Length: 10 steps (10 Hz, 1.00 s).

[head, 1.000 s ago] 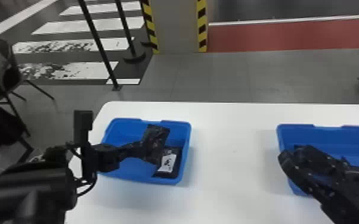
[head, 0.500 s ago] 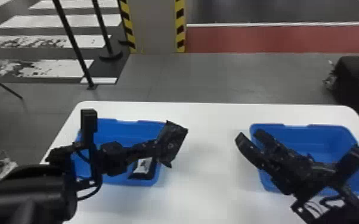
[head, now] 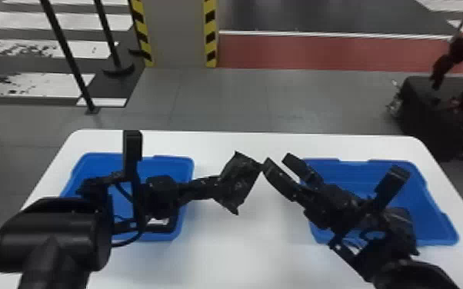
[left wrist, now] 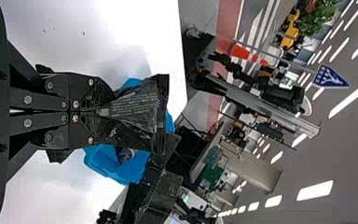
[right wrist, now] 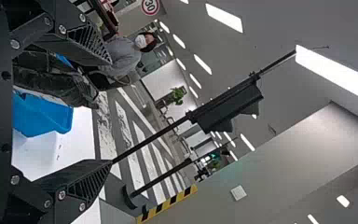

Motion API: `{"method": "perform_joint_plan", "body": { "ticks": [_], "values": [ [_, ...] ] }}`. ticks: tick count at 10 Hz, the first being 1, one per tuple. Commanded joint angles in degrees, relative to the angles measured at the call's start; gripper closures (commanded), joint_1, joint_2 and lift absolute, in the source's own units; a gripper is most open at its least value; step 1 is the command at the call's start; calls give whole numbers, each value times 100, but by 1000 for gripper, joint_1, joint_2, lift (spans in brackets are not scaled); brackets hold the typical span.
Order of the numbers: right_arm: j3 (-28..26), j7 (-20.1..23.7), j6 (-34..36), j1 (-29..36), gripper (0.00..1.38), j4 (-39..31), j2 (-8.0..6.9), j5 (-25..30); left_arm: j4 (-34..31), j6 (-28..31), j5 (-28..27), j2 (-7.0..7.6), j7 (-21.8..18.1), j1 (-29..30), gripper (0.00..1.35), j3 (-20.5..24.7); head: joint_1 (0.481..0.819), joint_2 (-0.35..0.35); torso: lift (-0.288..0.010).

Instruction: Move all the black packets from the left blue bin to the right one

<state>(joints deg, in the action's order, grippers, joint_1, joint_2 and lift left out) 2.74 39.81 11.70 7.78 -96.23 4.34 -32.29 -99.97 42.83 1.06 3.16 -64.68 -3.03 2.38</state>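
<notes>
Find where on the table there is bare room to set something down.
The table is bare between the left bin and the right bin, on the robot's side, and in a thin strip behind the right bin.

Crowded: farther along that gap, the black packet in the left gripper looks close to the open right gripper; arms overhang both bins.

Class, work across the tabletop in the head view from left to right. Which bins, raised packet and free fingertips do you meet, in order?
Left blue bin → black packet held by the left gripper → open fingertips of the right gripper → right blue bin
</notes>
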Motion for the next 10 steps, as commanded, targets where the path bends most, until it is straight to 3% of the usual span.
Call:
{"method": "perform_joint_plan", "body": {
  "ticks": [1,3,4,5,6,9,10],
  "values": [
    [51,0,67,-89,302,53,-21,3,203,-50,87,-35,0,-190,1204,-194,695,-5,-110],
    [157,0,180,-230,306,208,-30,12,316,-64,158,-35,0,-330,1204,-370,695,-20,-110],
    [192,53,180,-300,409,292,-30,30,372,-78,158,-44,0,-387,1204,-414,695,-24,-110],
    [192,176,166,-427,1058,489,-30,73,400,-92,158,-52,8,-387,1204,-422,695,-24,-110],
    [183,167,124,-427,1237,475,-30,109,414,-92,175,-52,8,-387,1204,-414,695,-24,-110],
    [192,176,53,-385,1280,503,-56,56,428,-92,246,-52,79,-344,1199,-370,695,-24,-110],
    [183,185,53,-385,1280,517,-56,12,428,-92,360,-52,158,-288,1049,-317,695,-24,-110]
  ]
}}
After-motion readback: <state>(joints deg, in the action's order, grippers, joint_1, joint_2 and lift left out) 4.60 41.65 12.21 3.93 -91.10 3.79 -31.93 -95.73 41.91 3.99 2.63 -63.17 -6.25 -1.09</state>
